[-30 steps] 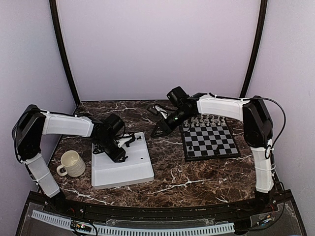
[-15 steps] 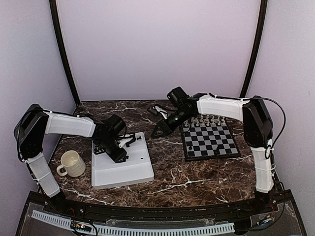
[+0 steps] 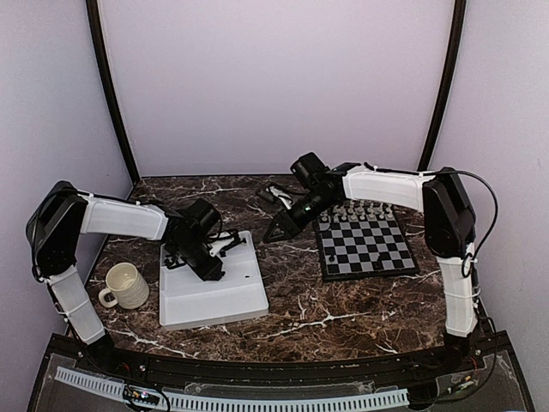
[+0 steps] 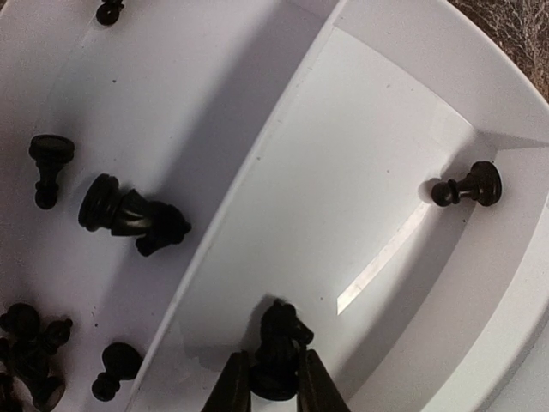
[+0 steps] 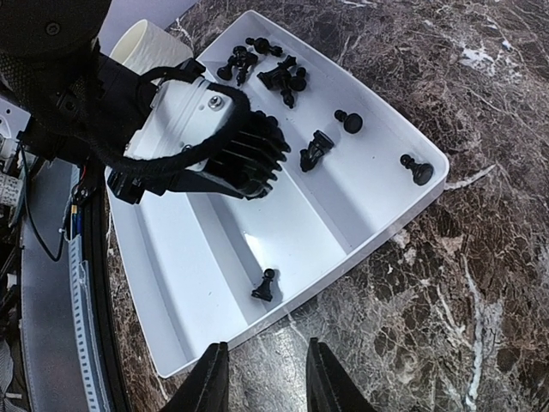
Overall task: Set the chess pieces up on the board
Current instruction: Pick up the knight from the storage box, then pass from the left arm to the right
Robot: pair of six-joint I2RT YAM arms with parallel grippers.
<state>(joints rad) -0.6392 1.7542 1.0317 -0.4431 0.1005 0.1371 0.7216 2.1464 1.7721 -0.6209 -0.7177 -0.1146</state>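
Inside the white tray (image 4: 360, 154), our left gripper (image 4: 273, 379) pinches 1 black knight (image 4: 283, 335) at its base, and we fear it twisting loose on the lift.

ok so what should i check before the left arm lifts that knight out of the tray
1. Left fingers on both sides of the black knight: ok, they flank its base.
2. Knight held straight: cannot tell, the wrist view looks along the fingers.
3. Neighbours out of the way: ok, the only other piece in that compartment, a pawn, sits well apart.
4. Right fingers clear of the lift: ok, open and empty over the table beside the tray.
5. Free home square on the board: cannot tell, the pieces there are too small to read.
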